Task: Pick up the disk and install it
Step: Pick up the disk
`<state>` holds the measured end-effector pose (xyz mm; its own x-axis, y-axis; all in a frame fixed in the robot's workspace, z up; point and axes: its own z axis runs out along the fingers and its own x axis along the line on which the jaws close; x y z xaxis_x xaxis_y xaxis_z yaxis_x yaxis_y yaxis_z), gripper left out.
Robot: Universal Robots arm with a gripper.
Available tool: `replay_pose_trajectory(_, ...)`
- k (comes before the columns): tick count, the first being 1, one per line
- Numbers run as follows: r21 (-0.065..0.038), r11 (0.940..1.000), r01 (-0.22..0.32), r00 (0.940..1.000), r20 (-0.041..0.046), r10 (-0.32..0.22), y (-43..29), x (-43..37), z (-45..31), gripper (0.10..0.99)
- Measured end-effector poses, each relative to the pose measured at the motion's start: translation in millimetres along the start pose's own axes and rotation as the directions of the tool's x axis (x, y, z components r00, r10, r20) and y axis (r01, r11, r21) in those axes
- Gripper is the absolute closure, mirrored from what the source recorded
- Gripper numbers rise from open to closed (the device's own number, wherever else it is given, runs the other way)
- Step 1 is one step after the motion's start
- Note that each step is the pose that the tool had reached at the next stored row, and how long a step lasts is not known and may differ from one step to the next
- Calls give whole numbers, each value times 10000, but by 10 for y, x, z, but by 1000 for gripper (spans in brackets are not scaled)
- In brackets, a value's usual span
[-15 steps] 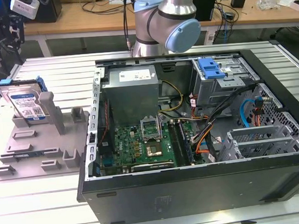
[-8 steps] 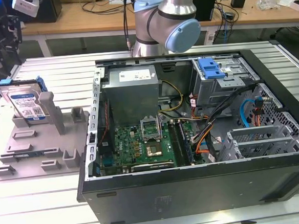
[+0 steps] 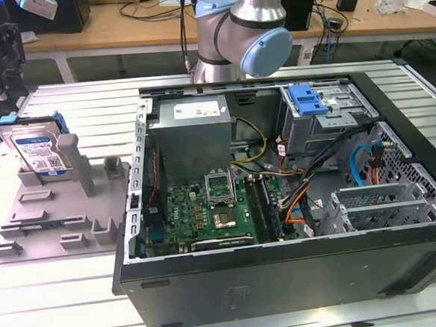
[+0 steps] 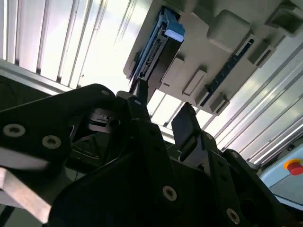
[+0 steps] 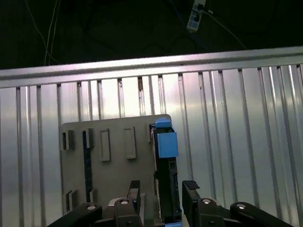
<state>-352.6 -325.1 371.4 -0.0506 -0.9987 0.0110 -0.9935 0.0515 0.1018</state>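
Arm (image 3: 258,3): silver-grey tubular body, pale blue round joint caps (image 3: 267,51). Gripper (image 5: 163,188): matte black, two blocky fingers (image 5: 191,189), silver screw heads (image 4: 51,141).

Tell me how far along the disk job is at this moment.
Nothing looks done: the disk stands on edge in the grey holder at the exterior view's left, outside the open computer case. In hand: the gripper hovers open over the disk, a finger to each side in the first wrist view, not touching it. Left: the grasp, the lift and the install.
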Motion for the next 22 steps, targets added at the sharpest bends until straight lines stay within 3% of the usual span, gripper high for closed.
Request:
replay_pose_trajectory(4,6,9971,766,9970,-87,-766,0,0,0,604)
replay_pose_trajectory(11,12,9966,828,9965,-96,-827,16,0,5,604)
replay_pose_trajectory(16,88,9965,828,9965,-105,-827,46,2,25,604)
replay_pose_trajectory(20,310,9961,827,9965,-111,-824,69,-16,31,604)
replay_pose_trajectory(22,583,9949,824,9966,-119,-819,84,-43,33,604)
